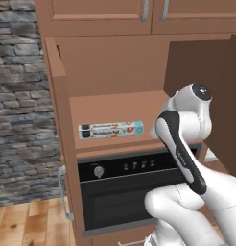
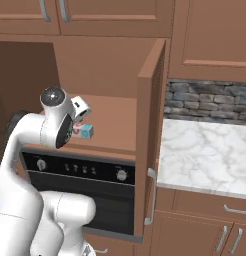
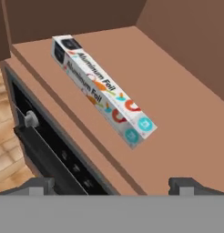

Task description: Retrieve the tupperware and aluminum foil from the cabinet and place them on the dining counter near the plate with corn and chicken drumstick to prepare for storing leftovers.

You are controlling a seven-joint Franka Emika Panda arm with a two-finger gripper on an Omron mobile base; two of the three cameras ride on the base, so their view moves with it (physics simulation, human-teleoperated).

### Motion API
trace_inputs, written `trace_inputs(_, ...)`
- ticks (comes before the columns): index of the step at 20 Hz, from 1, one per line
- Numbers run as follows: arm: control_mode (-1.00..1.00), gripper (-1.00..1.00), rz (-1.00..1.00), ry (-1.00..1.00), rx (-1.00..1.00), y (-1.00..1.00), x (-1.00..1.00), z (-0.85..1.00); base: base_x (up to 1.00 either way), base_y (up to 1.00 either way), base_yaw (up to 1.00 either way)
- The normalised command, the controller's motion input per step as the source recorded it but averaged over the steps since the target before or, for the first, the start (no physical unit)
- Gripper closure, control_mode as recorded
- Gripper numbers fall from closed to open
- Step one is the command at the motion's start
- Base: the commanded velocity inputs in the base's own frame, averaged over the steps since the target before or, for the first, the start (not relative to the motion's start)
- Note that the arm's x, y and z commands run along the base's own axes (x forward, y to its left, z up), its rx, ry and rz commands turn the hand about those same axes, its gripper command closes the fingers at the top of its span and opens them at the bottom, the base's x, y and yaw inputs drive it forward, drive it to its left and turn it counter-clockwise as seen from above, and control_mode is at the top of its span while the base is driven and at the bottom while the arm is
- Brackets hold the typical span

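Foil box [image 3: 103, 89] still lies on your cabinet shelf [image 3: 177, 113]; your gripper [image 3: 111, 184] hangs above it, jaws wide, holding nothing.

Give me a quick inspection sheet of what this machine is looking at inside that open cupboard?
Surface: brown cabinet shelf above a black oven; doors open.
Job's things: aluminum foil lying flat near the shelf's front edge, touching nothing. Tupperware: nothing seen.
Clutter: nothing seen.
Tool: tool open, fingers spread, holding nothing, hovering short of the foil.
Cables: nothing seen.
Surroundings: stone wall, wood floor, white marble counter to the right, more brown cabinets above.
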Motion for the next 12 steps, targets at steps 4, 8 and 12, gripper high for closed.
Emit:
trace_inputs(4, -1.00, -1.00, 0.14, 0.00, -0.07, 0.21, 0.75, -0.34, 0.00, 0.00, 0.00)
trace_inputs(8, -1.00, -1.00, 0.21, 0.00, -0.08, 0.34, 0.54, -0.41, 0.00, 0.00, 0.00)
trace_inputs(12, -1.00, -1.00, 0.21, 0.02, -0.08, 0.33, 0.46, -0.38, 0.00, 0.00, 0.00)
